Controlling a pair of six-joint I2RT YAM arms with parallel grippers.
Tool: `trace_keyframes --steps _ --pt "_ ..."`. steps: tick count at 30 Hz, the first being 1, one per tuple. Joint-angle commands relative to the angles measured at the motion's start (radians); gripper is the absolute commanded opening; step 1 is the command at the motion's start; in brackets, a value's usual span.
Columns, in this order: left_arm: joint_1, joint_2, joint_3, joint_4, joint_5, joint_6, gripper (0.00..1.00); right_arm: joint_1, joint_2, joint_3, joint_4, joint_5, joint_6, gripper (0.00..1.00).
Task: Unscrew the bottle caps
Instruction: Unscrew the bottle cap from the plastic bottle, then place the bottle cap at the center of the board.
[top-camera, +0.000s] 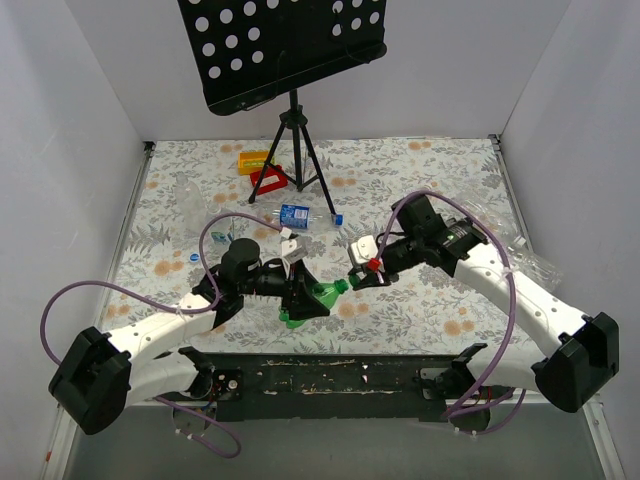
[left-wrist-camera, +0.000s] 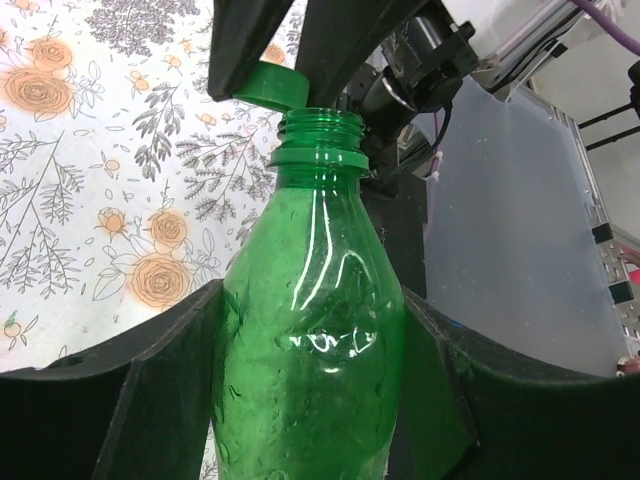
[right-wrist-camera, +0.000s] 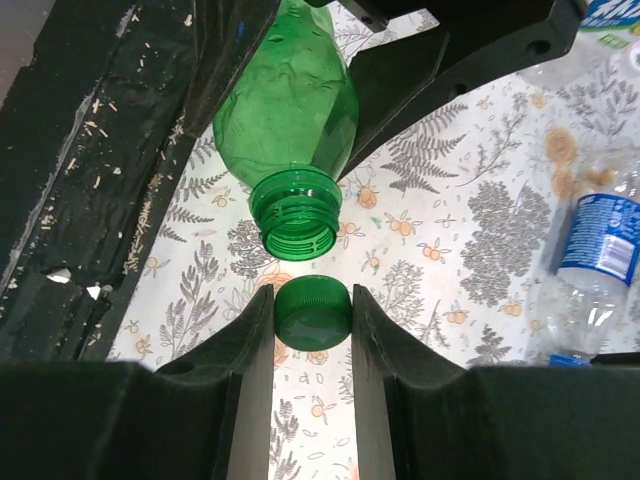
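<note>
A green bottle (top-camera: 312, 297) lies tilted above the table with my left gripper (top-camera: 298, 288) shut on its body; in the left wrist view the bottle (left-wrist-camera: 310, 330) fills the space between the jaws of the left gripper (left-wrist-camera: 310, 400). Its threaded mouth (right-wrist-camera: 295, 215) is bare. The green cap (right-wrist-camera: 312, 313) sits just off the mouth, apart from it, and my right gripper (right-wrist-camera: 312, 322) is shut on it. From above, the cap (top-camera: 341, 286) and right gripper (top-camera: 352, 279) are at the bottle's right end. In the left wrist view the cap (left-wrist-camera: 265, 85) hangs beside the neck.
A labelled clear bottle (top-camera: 300, 214) with a blue cap (top-camera: 338, 219) lies behind the grippers. Another clear bottle (top-camera: 190, 205) and a loose blue cap (top-camera: 194, 257) are at left. A black tripod stand (top-camera: 293, 150) with red (top-camera: 268, 180) and yellow blocks (top-camera: 252, 160) stands at back. Crumpled clear bottles (top-camera: 530, 255) lie at right.
</note>
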Motion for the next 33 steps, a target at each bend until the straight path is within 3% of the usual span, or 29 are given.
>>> trace_keyframes --steps 1,12,19,23,29,33 --pt "0.002 -0.006 0.042 -0.083 -0.055 0.099 0.1 -0.015 -0.001 -0.022 0.057 -0.03 0.064 0.01" --pt "-0.003 -0.242 -0.041 -0.067 -0.344 0.113 0.1 -0.164 0.009 -0.093 0.227 -0.144 0.389 0.01" --pt "-0.006 -0.374 -0.124 0.038 -0.51 0.084 0.11 -0.189 0.019 -0.211 0.426 -0.113 0.591 0.01" --pt "-0.006 -0.41 -0.174 0.09 -0.579 0.062 0.11 -0.192 0.071 -0.242 0.508 -0.002 0.679 0.02" --pt "-0.007 -0.491 -0.202 0.102 -0.668 0.055 0.11 -0.18 0.224 -0.156 0.466 0.082 0.727 0.03" --pt "-0.006 -0.566 -0.136 0.0 -0.717 0.102 0.11 -0.053 0.437 0.054 0.322 0.166 0.714 0.05"
